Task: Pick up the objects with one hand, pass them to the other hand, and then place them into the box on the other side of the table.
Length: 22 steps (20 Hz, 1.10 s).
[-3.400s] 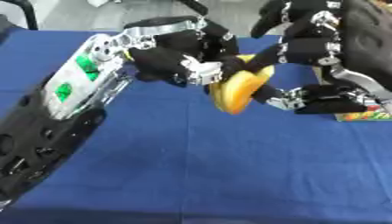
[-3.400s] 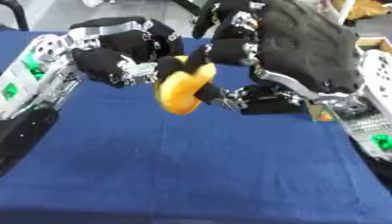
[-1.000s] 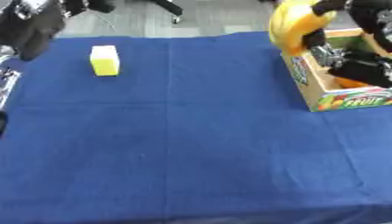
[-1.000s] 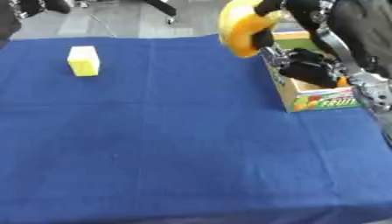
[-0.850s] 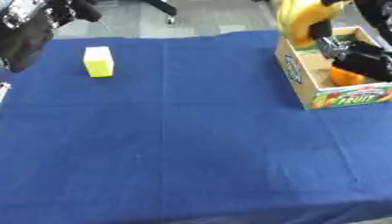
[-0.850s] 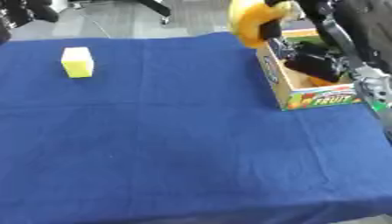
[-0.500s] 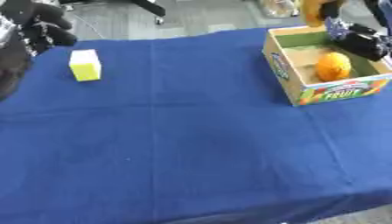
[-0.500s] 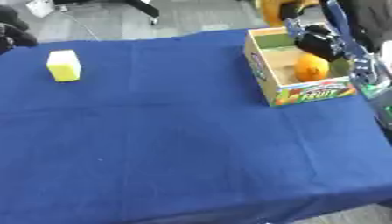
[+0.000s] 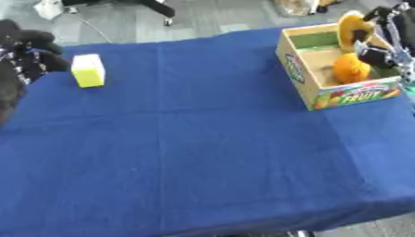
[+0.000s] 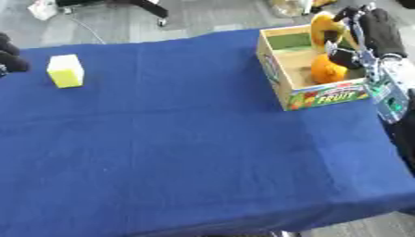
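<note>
The yellow object is being held by the right hand (image 10: 369, 32) over the box (image 10: 279, 78), above an orange (image 10: 327, 68). Released carelessly, it could hit the rim and tumble onto the tabletop (image 10: 203, 148).

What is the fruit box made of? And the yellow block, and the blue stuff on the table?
The fruit box looks like printed cardboard: thin flat walls, tan and green inside, a colourful picture outside. The yellow block looks matte with soft edges, maybe foam or sponge, though painted wood is possible. The blue cover seems to be woven cloth: dull, with faint creases, and it hangs over the table's front edge.
</note>
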### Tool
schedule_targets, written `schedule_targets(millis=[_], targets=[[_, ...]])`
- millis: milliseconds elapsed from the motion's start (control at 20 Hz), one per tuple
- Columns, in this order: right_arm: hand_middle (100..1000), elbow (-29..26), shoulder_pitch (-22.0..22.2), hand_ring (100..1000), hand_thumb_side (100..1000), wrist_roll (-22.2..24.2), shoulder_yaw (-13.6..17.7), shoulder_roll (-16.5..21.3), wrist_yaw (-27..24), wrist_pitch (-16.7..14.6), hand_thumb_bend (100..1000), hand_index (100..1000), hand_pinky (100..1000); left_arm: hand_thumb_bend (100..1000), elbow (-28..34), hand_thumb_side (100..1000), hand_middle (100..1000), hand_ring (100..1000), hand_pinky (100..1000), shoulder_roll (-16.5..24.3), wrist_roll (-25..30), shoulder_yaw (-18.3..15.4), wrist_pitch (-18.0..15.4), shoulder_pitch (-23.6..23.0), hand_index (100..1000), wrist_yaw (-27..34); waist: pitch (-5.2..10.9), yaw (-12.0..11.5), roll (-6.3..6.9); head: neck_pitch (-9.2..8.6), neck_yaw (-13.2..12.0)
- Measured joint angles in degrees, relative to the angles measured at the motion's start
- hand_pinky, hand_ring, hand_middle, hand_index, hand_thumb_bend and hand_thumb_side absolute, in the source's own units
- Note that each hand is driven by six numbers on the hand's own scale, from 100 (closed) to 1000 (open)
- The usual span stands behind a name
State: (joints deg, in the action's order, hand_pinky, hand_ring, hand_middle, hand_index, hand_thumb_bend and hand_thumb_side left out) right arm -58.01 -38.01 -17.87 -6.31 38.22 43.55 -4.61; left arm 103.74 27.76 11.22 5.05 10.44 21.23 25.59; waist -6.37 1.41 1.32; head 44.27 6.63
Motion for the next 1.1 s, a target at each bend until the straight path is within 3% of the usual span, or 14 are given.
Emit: schedule_targets(millis=[100, 150, 200, 250, 300, 500, 650, 800, 900, 1100], targets=[[233, 2.6, -0.3, 786, 411, 3.1, 0.2, -0.2, 0.4, -0.7, 541, 789, 752, 465, 0.0, 677, 592, 621, 765, 0.0, 0.0, -0.1, 0.0, -0.2, 720, 0.0, 0.0, 0.0, 0.0, 0.0, 0.1], [256, 3.3, -0.3, 800, 433, 4.8, 0.3, -0.2, 0.6, -1.2, 557, 808, 765, 465, 0.0, 677, 592, 621, 765, 0.0, 0.0, -0.2, 0.0, -0.4, 720, 0.0, 0.0, -0.1, 0.0, 0.0, 0.1], [353, 3.7, -0.3, 837, 470, 6.5, 0.4, -0.2, 0.7, -1.6, 596, 855, 803, 465, 0.0, 676, 592, 621, 765, -0.1, 0.0, -0.3, 0.0, -0.5, 720, 0.0, 0.0, -0.1, 0.0, 0.0, 0.1], [364, 3.7, -0.2, 842, 474, 8.2, 0.5, -0.2, 0.9, -2.2, 598, 859, 807, 465, 0.0, 676, 592, 621, 765, -0.2, 0.0, -0.3, 0.0, -0.5, 720, 0.0, 0.0, -0.1, 0.0, 0.0, 0.2], [449, 3.6, -0.1, 870, 495, 9.8, 0.6, -0.1, 1.1, -2.6, 616, 884, 838, 465, 0.0, 675, 592, 621, 765, -0.3, -0.1, -0.3, -0.1, -0.5, 720, 0.0, 0.0, -0.1, 0.0, 0.0, 0.2], [511, 0.7, 1.2, 895, 511, 14.0, 1.1, 0.3, 1.6, -3.8, 608, 891, 862, 465, 0.0, 675, 592, 621, 766, -0.4, -0.2, -0.6, -0.2, -0.6, 720, 0.0, 0.0, -0.1, 0.0, 0.0, -0.1], [512, -4.7, 2.8, 890, 490, 14.0, 1.7, 1.2, 1.1, -3.7, 596, 878, 857, 464, -0.1, 674, 593, 621, 766, -0.4, -0.3, -0.9, -0.3, -0.6, 720, -0.2, 0.0, 0.0, 0.0, 0.0, -1.3], [522, -12.3, 4.6, 878, 385, 11.8, 2.4, 2.0, -0.3, -2.9, 543, 856, 846, 465, -0.3, 670, 594, 622, 767, -0.4, -0.6, -1.3, -0.6, -0.4, 722, -0.8, 0.0, 0.2, 0.0, 0.0, -3.6], [538, -18.3, 6.1, 879, 323, 10.1, 2.8, 2.5, -1.2, -2.0, 504, 854, 848, 464, -0.7, 667, 600, 627, 768, 0.1, -1.0, -1.7, -1.0, 0.2, 725, -1.5, 0.0, 0.4, 0.0, 0.0, -6.0], [565, -30.1, 9.2, 883, 291, 8.4, 2.9, 3.2, -3.6, -0.8, 481, 854, 851, 459, -2.0, 662, 607, 633, 769, 1.5, -1.6, -2.6, -1.7, 1.7, 729, -4.0, 0.0, 0.6, 0.26, 0.0, -11.5]])
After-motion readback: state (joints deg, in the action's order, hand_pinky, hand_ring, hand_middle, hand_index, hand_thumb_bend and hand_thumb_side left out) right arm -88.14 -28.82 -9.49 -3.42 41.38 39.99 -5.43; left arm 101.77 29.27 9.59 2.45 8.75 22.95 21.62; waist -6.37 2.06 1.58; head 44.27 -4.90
